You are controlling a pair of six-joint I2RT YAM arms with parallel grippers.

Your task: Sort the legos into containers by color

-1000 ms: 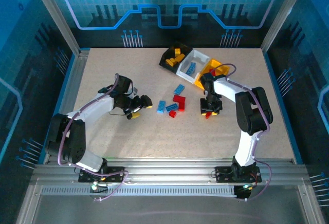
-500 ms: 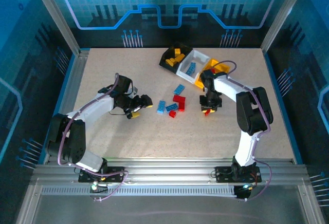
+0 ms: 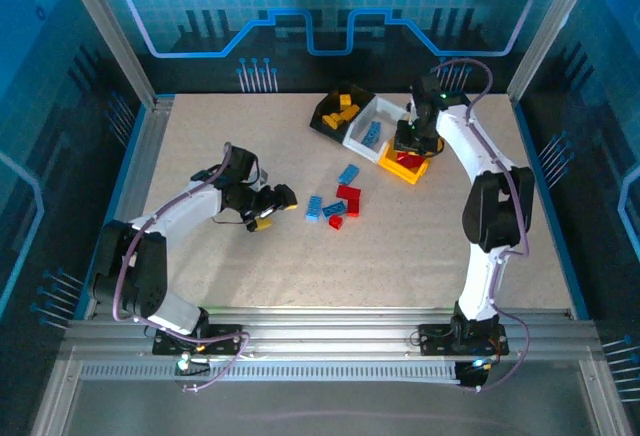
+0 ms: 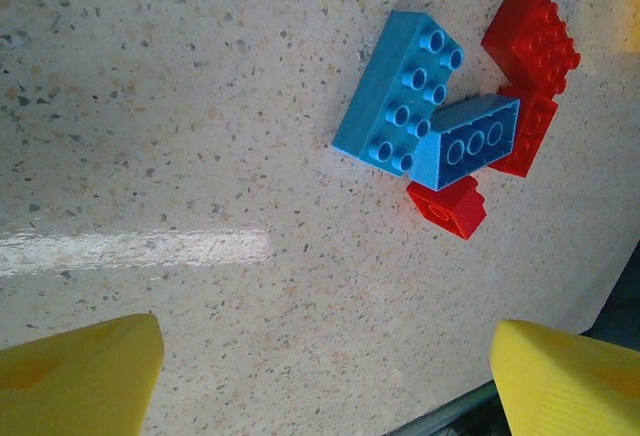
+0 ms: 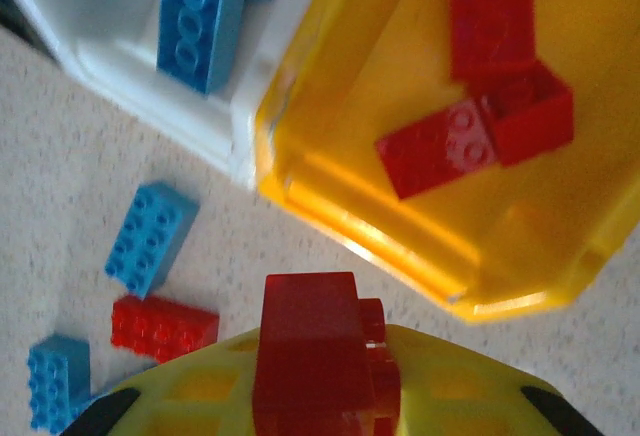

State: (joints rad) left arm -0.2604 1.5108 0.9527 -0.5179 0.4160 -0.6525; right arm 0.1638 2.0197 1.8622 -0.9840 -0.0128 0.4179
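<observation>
Three small square open-top plastic bins stand in a slanting row near the far edge of the speckled beige table (image 3: 250,286), right of its middle. The black bin (image 3: 320,121) holds yellow-orange studded bricks (image 3: 346,108), the white bin (image 3: 390,114) holds blue bricks (image 3: 372,134), and the yellow bin (image 5: 340,196) holds red bricks (image 5: 470,146).

My right gripper (image 3: 413,146) hangs above the yellow bin, fingers clamped on a small red studded plastic brick (image 5: 312,356). I judge this to be the delivery step for a red piece. In my right wrist view the brick appears to sit just short of the bin's near wall rather than squarely over the opening. So the next move calls for a little more reach toward the bin's middle, then parting the fingers to let the brick drop among the other reds. Releasing too early could bounce it off the rim onto the table or toward the white bin, which touches the yellow one.

My left gripper (image 3: 275,208) hovers low over the left part of the table, fingers spread wide and holding nothing. Just beyond it lies a loose cluster of about six pieces: a long blue brick (image 4: 400,91), a shorter blue brick (image 4: 465,141) touching it, and several loose red bricks (image 4: 447,206) beside those. These await sorting, blues to the white bin and reds to the yellow one.
</observation>
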